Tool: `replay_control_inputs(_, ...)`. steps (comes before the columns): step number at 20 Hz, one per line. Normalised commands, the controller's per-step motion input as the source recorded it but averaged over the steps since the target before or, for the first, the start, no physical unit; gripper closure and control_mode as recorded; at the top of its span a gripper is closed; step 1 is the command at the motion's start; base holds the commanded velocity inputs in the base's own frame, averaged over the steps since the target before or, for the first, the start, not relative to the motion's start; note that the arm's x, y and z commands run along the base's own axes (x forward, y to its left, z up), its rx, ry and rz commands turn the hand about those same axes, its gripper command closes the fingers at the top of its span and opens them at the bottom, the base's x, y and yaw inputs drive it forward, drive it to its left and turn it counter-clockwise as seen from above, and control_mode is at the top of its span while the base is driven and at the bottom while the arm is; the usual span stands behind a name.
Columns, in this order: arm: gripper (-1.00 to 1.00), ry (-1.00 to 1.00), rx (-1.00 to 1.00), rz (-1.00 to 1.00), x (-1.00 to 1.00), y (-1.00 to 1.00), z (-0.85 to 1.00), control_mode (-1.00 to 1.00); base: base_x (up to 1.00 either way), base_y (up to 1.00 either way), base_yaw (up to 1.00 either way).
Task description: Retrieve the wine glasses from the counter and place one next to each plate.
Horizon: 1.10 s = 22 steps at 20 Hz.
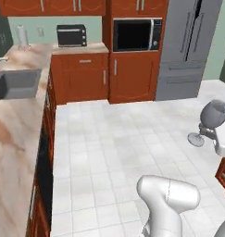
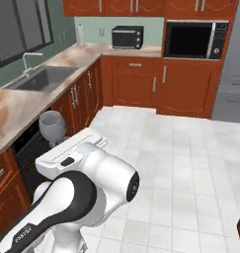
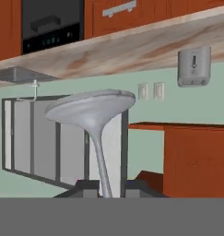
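My gripper (image 3: 104, 190) is shut on the stem of a smoky grey wine glass (image 3: 91, 109). The hand view rolls the kitchen upside down, and there the glass's round foot spreads above the finger tips. In the left base view the wine glass (image 1: 214, 114) hangs tilted over the floor at the right edge, beside my white hand. From the right base view the same wine glass (image 2: 52, 125) shows just left of my arm, in front of the counter (image 2: 18, 106). The marbled counter (image 1: 12, 134) runs along the left. The plates are out of view.
A sink (image 2: 45, 78) is set into the counter, with a black toaster oven (image 2: 127, 36) at the back corner. A built-in microwave (image 1: 137, 34) and a grey fridge (image 1: 188, 46) stand across the white tiled floor (image 1: 123, 139).
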Motion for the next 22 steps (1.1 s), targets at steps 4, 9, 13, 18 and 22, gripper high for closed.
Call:
replay_control_inputs(4,1.0,0.0,0.0,0.0,0.0,0.0,0.0,1.0,0.0,0.0,-1.0)
replay_control_inputs(9,1.0,0.0,0.0,0.0,0.0,0.0,0.0,1.0,0.0,0.0,-1.0)
replay_control_inputs(13,1.0,0.0,0.0,0.0,0.0,0.0,0.0,1.0,0.31,0.36,-0.9)
replay_control_inputs(18,1.0,0.0,0.0,0.0,0.0,0.0,0.0,1.0,0.89,0.91,-0.62)
replay_control_inputs(22,1.0,0.0,0.0,0.0,0.0,0.0,0.0,1.0,0.99,1.0,-0.48)
